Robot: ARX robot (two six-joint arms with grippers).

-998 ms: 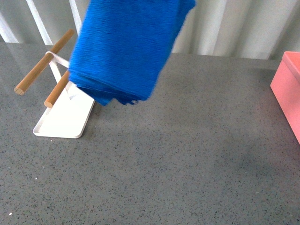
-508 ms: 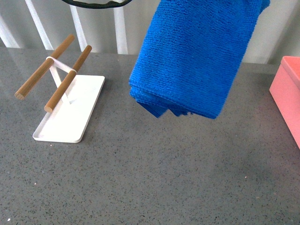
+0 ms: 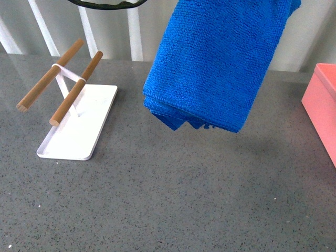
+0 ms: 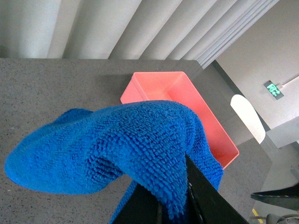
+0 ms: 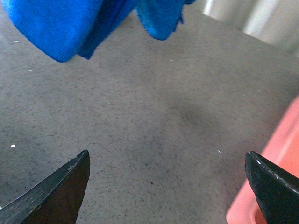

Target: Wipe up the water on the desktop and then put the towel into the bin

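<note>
1. Left gripper (image 4: 172, 207) pinches the towel (image 3: 215, 63), which hangs folded above the desktop (image 3: 173, 199).
2. White tray (image 3: 79, 136) with wooden rods (image 3: 50, 79) stands left of it.
3. Bin (image 3: 323, 113) sits far right.
4. Right gripper (image 5: 170, 186) is spread wide, empty.

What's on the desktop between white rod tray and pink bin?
Nothing: front view shows bare speckled grey desktop; the fuzzy blue towel only hangs above it.
</note>
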